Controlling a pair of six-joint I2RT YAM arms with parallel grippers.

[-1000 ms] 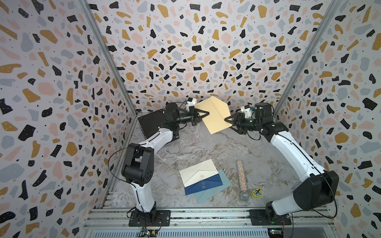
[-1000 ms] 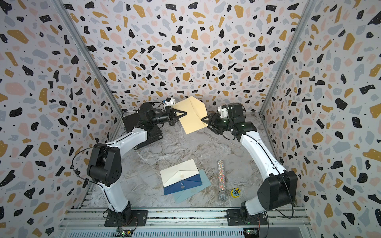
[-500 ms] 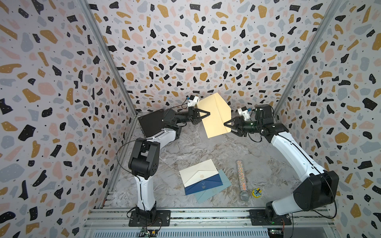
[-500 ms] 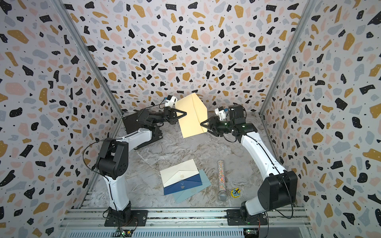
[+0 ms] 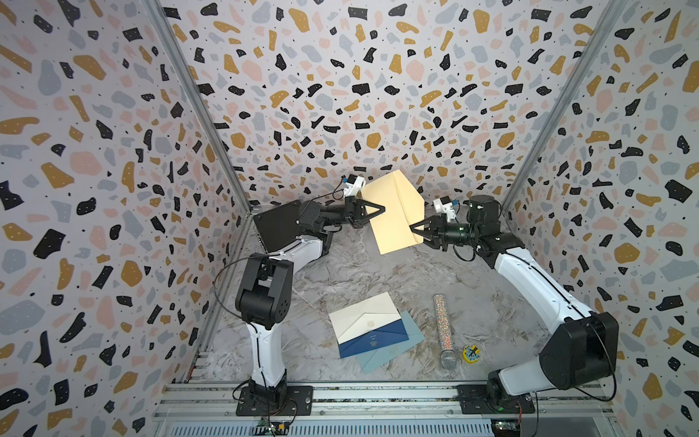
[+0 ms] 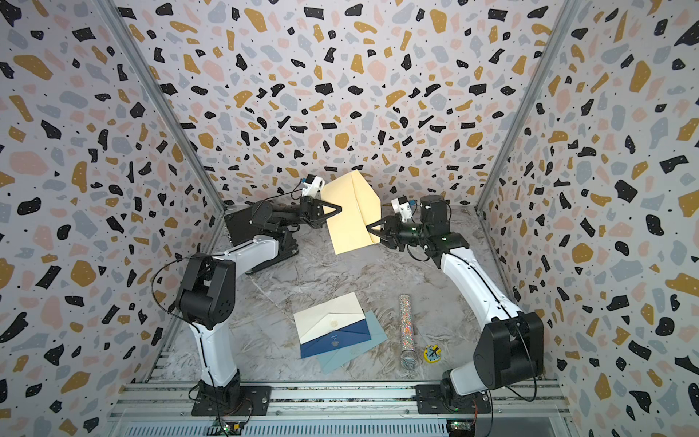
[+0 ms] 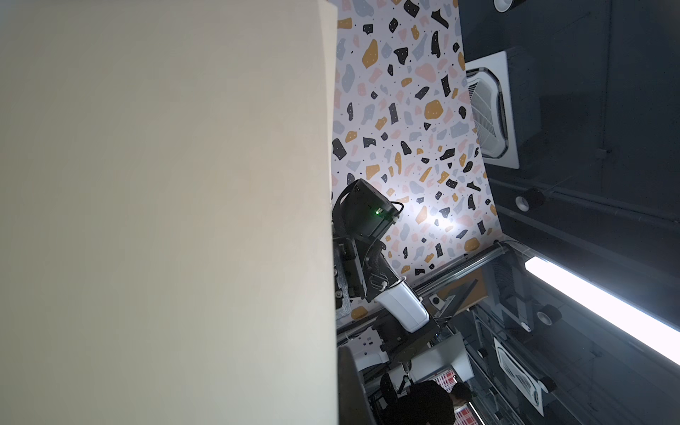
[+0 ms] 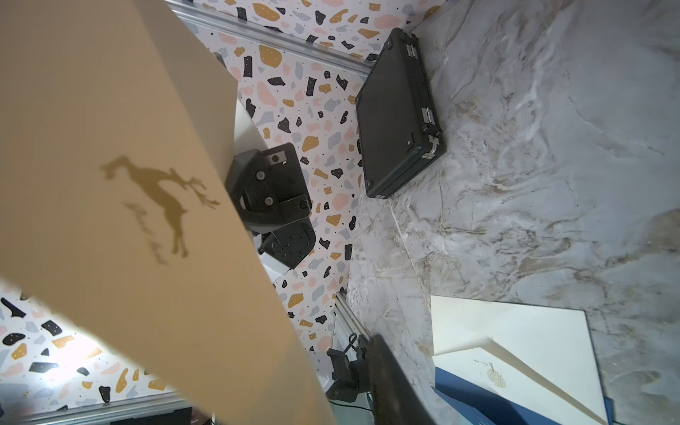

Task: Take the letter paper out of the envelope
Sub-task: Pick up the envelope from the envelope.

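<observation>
**Both grippers at the tan envelope, raised above the table.** Your left gripper (image 5: 382, 208) is pinching the left edge of the tan envelope (image 5: 393, 215) with its jaws fully closed. The envelope is hanging in the air above the rear of the marble table (image 5: 359, 272), with its flap standing open on the right side. Your right gripper (image 5: 411, 228) is meeting the opposite edge in both top views, but you cannot tell whether it is clamping the paper. In the right wrist view the envelope is showing a printed gold deer (image 8: 162, 198). You cannot tell the letter paper apart from the envelope in any view. A cream envelope (image 5: 363, 316), a navy envelope (image 5: 378, 340) and a light blue envelope (image 5: 412, 333) are lying overlapped near the front. A glitter tube (image 5: 443, 329) and a small yellow object (image 5: 472, 353) are lying just beside them. A black case (image 5: 278, 227) is sitting at the rear left corner.
</observation>
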